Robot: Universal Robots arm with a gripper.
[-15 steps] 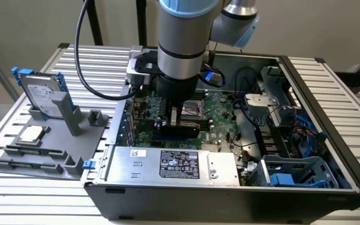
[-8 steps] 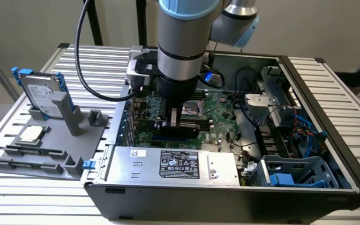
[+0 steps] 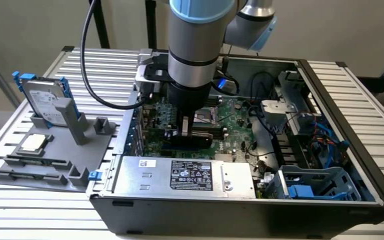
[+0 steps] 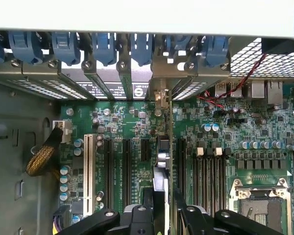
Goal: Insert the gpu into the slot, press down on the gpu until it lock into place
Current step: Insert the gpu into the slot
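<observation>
The gpu (image 3: 199, 140) stands upright on the motherboard (image 3: 240, 121).

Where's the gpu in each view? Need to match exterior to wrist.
Exterior view: the gpu is the dark card directly under the gripper, over the green motherboard.
Wrist view: the gpu is seen edge-on, a thin strip running from the rear brackets to the gripper.
Shared landmark: the square CPU socket, off to one side of the card.

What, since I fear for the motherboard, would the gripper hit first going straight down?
Most likely the gpu: it stands edge-on directly below the gripper, in line with the gap between its fingers, above the motherboard. Whether they touch is unclear.
</observation>
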